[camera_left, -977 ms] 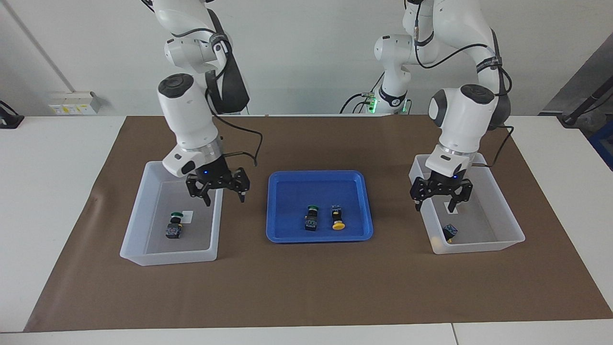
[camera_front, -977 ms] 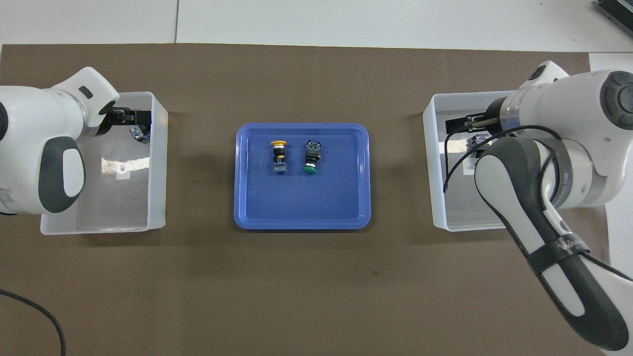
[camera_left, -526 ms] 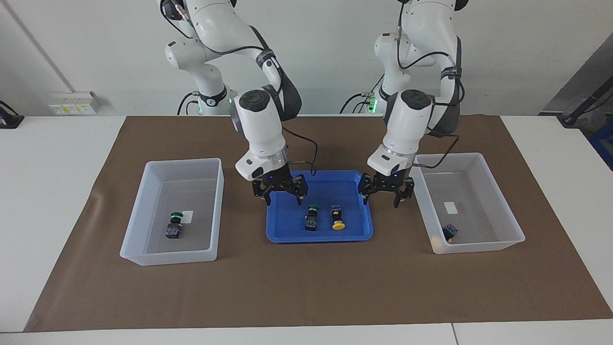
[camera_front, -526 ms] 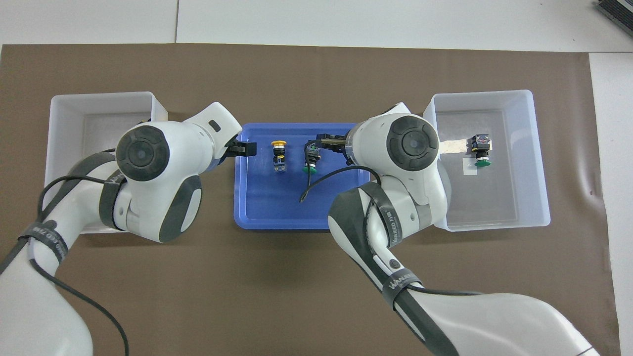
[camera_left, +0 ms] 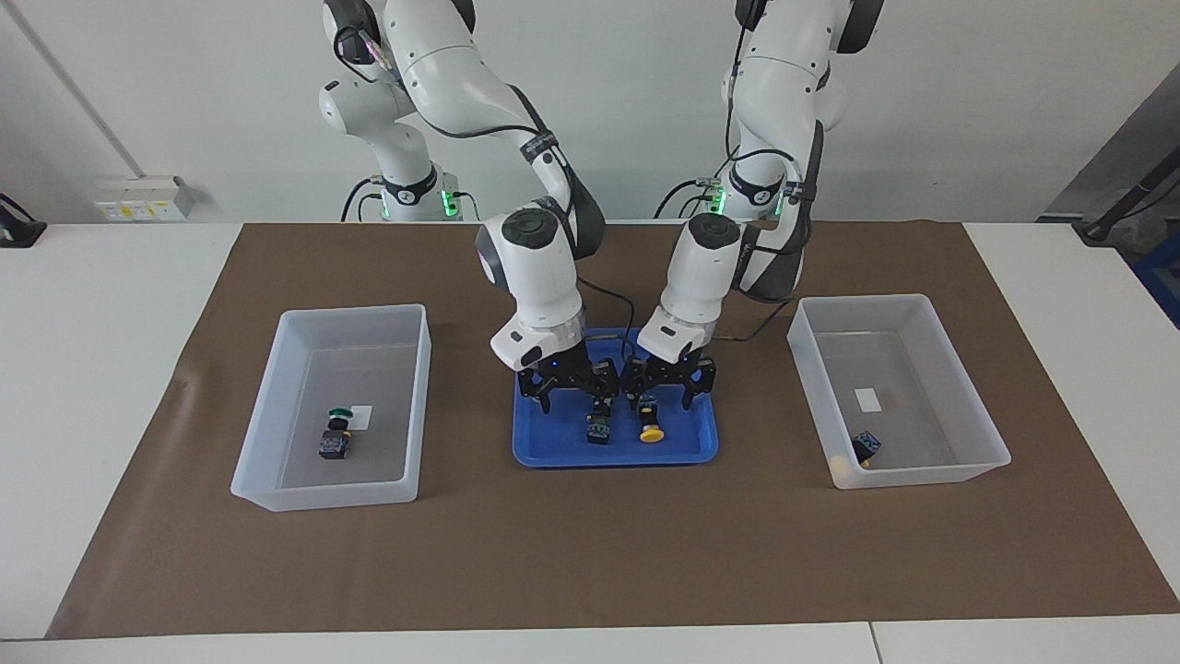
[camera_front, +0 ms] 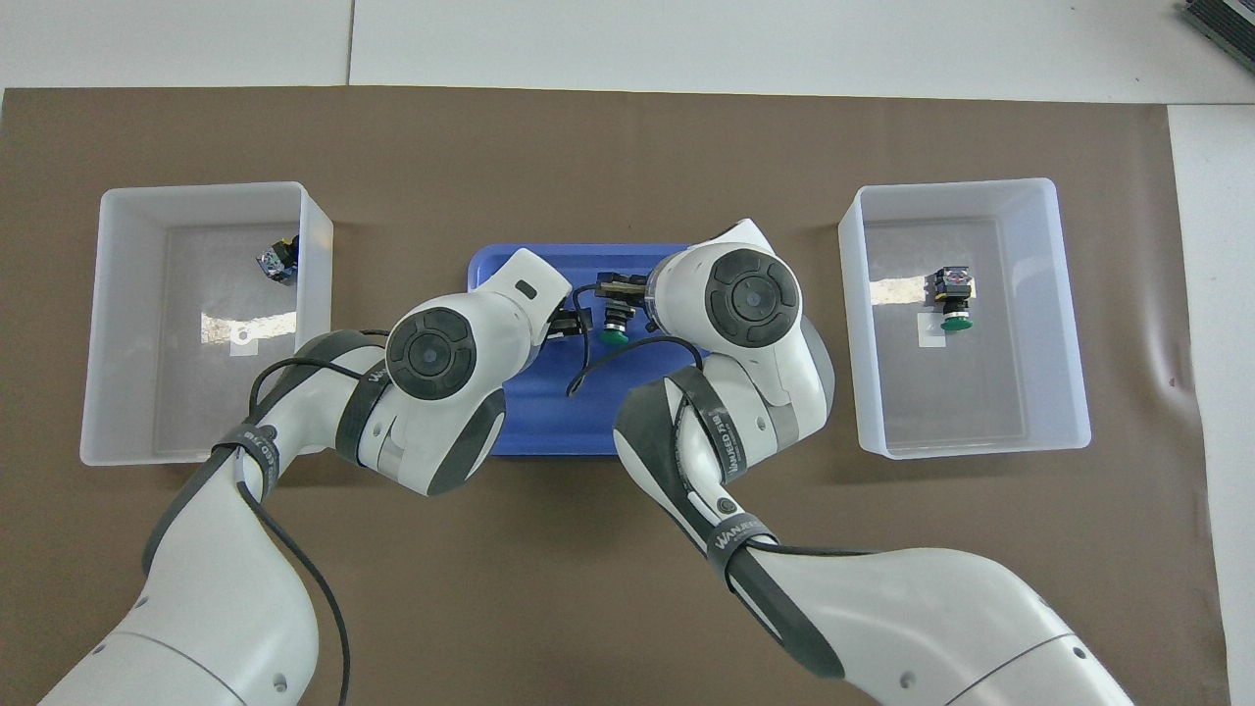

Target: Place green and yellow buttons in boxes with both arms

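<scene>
Status, approx. halfway: one green button [camera_left: 335,434] lies in my box [camera_left: 277,410] toward the right arm's end; one yellow button [camera_left: 864,448] lies in the box [camera_left: 968,397] toward the left arm's end, in its corner farthest from the robots. Two remain in the blue tray [camera_left: 553,454]: second green button [camera_left: 598,429] and second yellow button [camera_left: 650,427], side by side. My right gripper [camera_left: 572,395] hangs over the green one, fingers spread, holding nothing. My left gripper [camera_left: 668,387] hangs over the yellow one, fingers likewise spread & empty. Contact w/ either button: cannot tell. Left to do, as I judge: grasp both, carry each to its box, release.
</scene>
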### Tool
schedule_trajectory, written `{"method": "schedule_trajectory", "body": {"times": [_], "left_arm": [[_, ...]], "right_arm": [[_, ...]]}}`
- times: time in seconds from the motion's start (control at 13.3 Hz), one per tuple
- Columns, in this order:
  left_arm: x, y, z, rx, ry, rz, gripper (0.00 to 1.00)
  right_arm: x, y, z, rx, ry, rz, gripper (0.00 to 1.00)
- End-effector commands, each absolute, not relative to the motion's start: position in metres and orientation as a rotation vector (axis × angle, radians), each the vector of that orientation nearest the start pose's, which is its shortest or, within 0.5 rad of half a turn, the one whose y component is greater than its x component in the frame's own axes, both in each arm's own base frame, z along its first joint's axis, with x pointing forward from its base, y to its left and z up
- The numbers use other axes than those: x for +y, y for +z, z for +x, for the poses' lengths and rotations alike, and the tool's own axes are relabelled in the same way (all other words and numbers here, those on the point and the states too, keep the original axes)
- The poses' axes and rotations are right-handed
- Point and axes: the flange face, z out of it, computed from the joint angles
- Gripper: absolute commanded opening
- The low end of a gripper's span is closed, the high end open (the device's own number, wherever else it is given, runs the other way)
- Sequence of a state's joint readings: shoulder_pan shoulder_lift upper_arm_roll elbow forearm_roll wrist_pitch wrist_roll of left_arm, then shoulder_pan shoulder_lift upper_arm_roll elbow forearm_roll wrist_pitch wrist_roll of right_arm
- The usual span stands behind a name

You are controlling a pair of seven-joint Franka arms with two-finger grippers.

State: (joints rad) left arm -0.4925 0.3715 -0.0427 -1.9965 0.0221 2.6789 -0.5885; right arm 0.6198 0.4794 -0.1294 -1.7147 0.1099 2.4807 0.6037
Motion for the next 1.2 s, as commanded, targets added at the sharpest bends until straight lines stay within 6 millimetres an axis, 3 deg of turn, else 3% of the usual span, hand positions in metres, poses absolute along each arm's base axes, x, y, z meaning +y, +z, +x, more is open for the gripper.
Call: {"method": "schedule_trajectory", "body": {"times": [0.0,0.15,0.23,0.45,0.6,0.75,0.98,1.13], "left_arm": [[-0.327,0.306,0.538,-0.135,-0.434,-3.278,0.55],[-0.326,0.306,0.539,-0.143,-0.416,-3.270,0.15],[-0.324,0.311,0.543,-0.143,-0.425,-3.266,0.03],[-0.301,0.342,0.553,-0.159,-0.463,-3.257,0.00],[-0.268,0.374,0.563,-0.130,-0.481,-3.236,0.00],[-0.234,0.392,0.573,-0.096,-0.492,-3.214,0.00],[-0.179,0.410,0.592,-0.064,-0.541,-3.182,0.00],[-0.140,0.418,0.606,-0.001,-0.560,-3.151,0.00]], "right_arm": [[0.332,0.344,0.613,0.249,-0.358,-2.931,1.00],[0.332,0.344,0.613,0.246,-0.360,-2.931,1.00],[0.335,0.343,0.611,0.242,-0.359,-2.930,1.00],[0.336,0.342,0.610,0.238,-0.358,-2.932,1.00],[0.340,0.338,0.611,0.246,-0.378,-2.918,1.00],[0.353,0.326,0.609,0.256,-0.389,-2.872,1.00],[0.370,0.319,0.602,0.205,-0.414,-2.860,1.00],[0.377,0.298,0.601,0.175,-0.445,-2.859,1.00]]}}
